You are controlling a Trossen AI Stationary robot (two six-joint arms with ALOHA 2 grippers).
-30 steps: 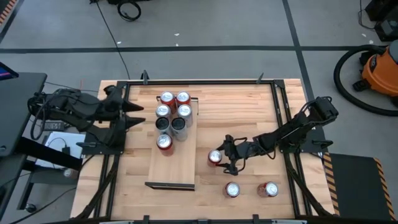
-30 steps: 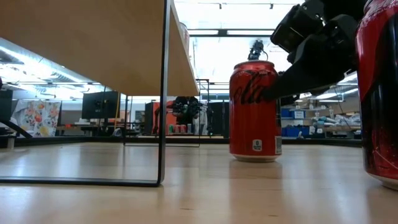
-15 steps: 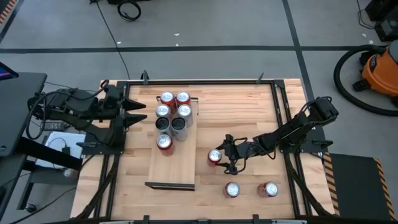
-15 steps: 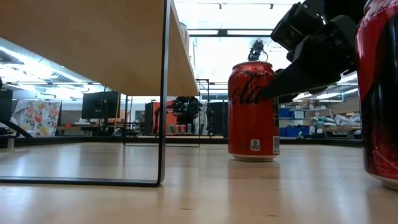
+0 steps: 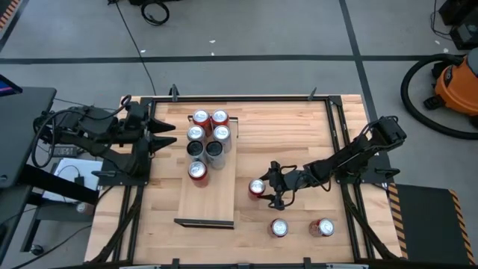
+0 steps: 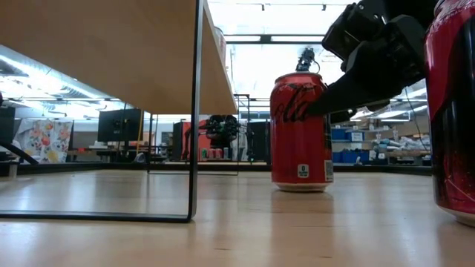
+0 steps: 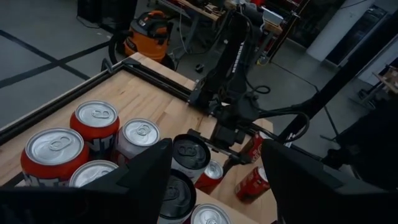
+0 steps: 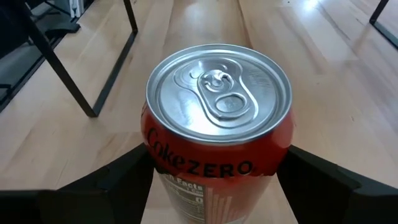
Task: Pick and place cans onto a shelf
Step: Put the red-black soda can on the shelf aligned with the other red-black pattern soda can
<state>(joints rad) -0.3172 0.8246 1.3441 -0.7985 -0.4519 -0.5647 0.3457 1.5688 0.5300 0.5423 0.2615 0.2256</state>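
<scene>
Item-wise: red cylindrical can (image 8: 217,134), metallic round top, stood upright on wooden worktop (image 5: 299,134), clasped by right end effector (image 5: 270,187); left end effector (image 5: 166,137) spread apart.

R arm stretches low from the desk's right edge toward the middle, wrist tilted down, links sloping down toward the can. R gripper (image 5: 263,188) has its fingers (image 8: 106,180) spread to either side of a red can (image 8: 217,124), pressed against its body, can upright on the desk. L arm sits folded at the left edge, off the work; L gripper (image 5: 166,137) points inward, fingers (image 7: 140,177) apart, nothing between them.
</scene>
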